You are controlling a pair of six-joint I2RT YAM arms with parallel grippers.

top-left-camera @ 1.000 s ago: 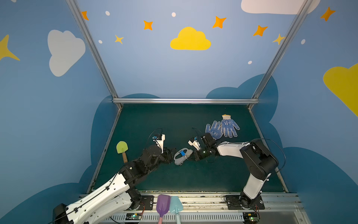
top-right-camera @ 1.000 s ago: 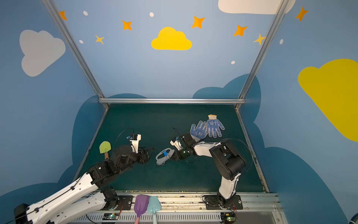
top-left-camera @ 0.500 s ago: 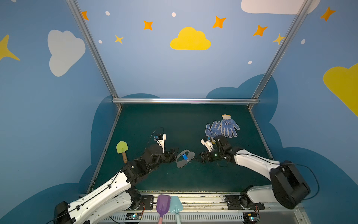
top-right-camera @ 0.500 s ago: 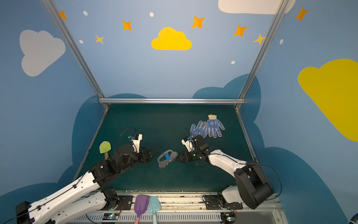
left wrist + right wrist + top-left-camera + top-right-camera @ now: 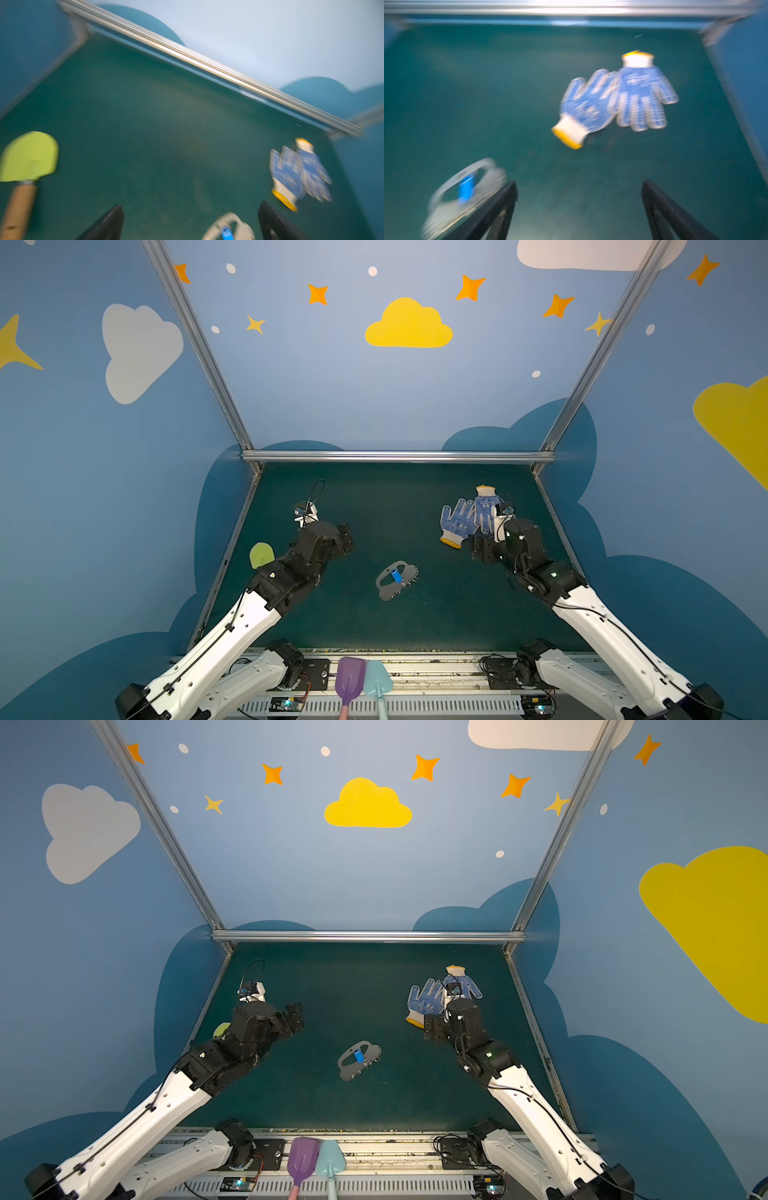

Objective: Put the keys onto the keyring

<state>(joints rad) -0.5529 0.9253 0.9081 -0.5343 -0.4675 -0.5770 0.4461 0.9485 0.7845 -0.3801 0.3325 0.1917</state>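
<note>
Near the middle of the mat (image 5: 374,506), the keyring (image 5: 397,581). Lies flat and alone in both top views, touched by no arm. On top of it, the keys (image 5: 397,576), with a bright blue head. Cannot tell if hooked onto a ring: too small in the top views, too blurry in both wrist views.

To the left of it, the left gripper (image 5: 346,536). Spread wide, pinching nothing. Hangs over the mat, well apart from the keyring. In the left wrist view, two black fingers (image 5: 104,224) far apart, with a bit of the keyring (image 5: 228,228) showing between them.

To the right, the right gripper (image 5: 478,549). Spread wide too, holding nothing. Sits just beside the gloves (image 5: 459,520), well apart from the keyring.

Two blue and white gloves, touching, near the far right corner. A green shovel (image 5: 261,555) by the left arm. At the front rail, a purple shovel (image 5: 350,678) and a light blue shovel (image 5: 377,678), side by side.
</note>
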